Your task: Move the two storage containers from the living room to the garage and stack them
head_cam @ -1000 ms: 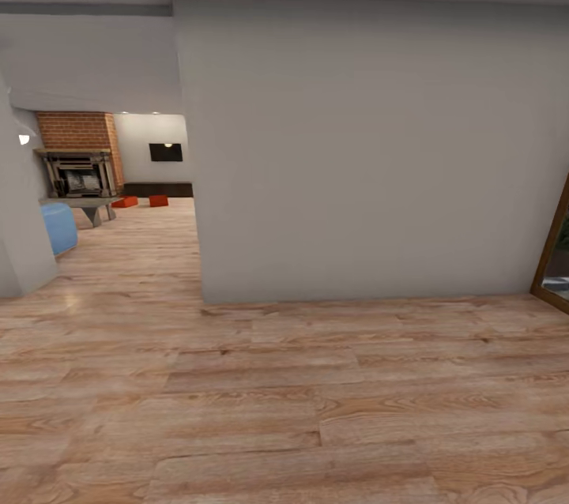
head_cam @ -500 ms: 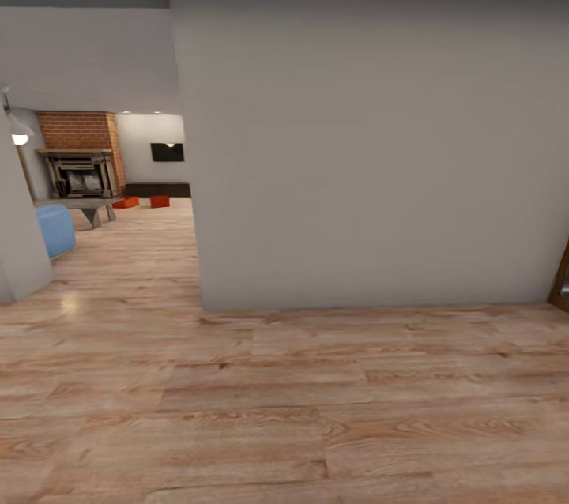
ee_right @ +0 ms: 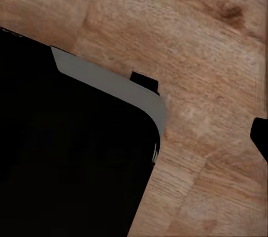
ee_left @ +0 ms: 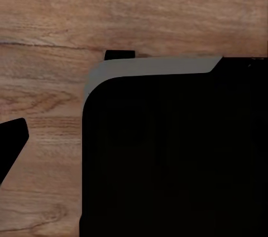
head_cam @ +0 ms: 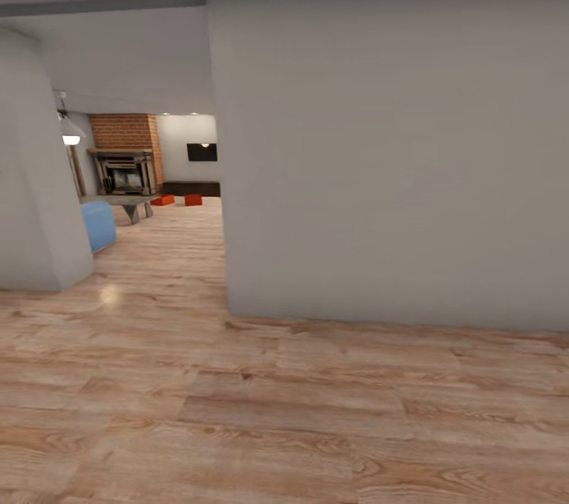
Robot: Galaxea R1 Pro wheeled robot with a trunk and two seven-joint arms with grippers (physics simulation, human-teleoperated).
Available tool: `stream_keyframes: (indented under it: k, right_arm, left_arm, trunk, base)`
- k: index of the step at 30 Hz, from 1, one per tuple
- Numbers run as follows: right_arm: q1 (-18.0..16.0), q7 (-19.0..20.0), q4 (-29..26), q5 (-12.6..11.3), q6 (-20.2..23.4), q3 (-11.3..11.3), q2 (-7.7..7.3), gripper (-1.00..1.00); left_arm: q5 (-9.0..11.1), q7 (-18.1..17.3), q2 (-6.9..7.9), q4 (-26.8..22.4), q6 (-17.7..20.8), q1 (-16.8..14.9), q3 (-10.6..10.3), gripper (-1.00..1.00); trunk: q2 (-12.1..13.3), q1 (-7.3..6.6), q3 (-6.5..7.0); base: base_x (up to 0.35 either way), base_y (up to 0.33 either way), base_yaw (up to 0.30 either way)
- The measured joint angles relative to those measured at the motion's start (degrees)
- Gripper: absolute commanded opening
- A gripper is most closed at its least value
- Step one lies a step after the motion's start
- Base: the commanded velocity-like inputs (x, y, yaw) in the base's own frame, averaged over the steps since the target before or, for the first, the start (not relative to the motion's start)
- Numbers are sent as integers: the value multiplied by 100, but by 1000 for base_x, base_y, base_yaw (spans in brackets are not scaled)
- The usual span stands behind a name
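Observation:
Through the opening on the left of the head view lies the living room, with a red brick fireplace (head_cam: 126, 142) and a black wall TV (head_cam: 202, 152). The two storage containers (head_cam: 163, 201) (head_cam: 194, 200) are small orange-red shapes far off on its wood floor, in front of a low dark cabinet (head_cam: 191, 188). In the left wrist view a dark fingertip (ee_left: 11, 148) sits at the frame's edge over wood planks, beside my black base (ee_left: 173, 153). A dark fingertip (ee_right: 260, 136) also edges the right wrist view. Neither view shows whether a gripper is open or shut.
A broad pale grey wall (head_cam: 395, 148) stands straight ahead, its corner (head_cam: 225, 251) bordering the passage. Another grey wall (head_cam: 35, 188) bounds the passage on the left. Farther in are a blue seat (head_cam: 98, 224), a low grey table (head_cam: 130, 206) and a hanging lamp (head_cam: 71, 137).
The camera has moved: the whole picture has shifted right, the passage to the living room sits nearer the middle, and the wooden frame at the right edge has left the view.

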Motion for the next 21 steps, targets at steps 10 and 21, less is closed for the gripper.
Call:
stream_keyframes:
  k: [10, 21]
  right_arm:
    - [-1, 0, 0, 0, -2, 0, 0, 100]
    - [0, 0, 0, 0, -3, 0, 0, 100]
  left_arm:
    - [-2, -2, 0, 1, 0, 0, 0, 100]
    - [-1, -1, 0, 2, 0, 0, 0, 100]
  trunk:
    - [1, 0, 0]
    - [1, 0, 0]
  base:
    - [322, 0, 268]
    - [322, 0, 269]
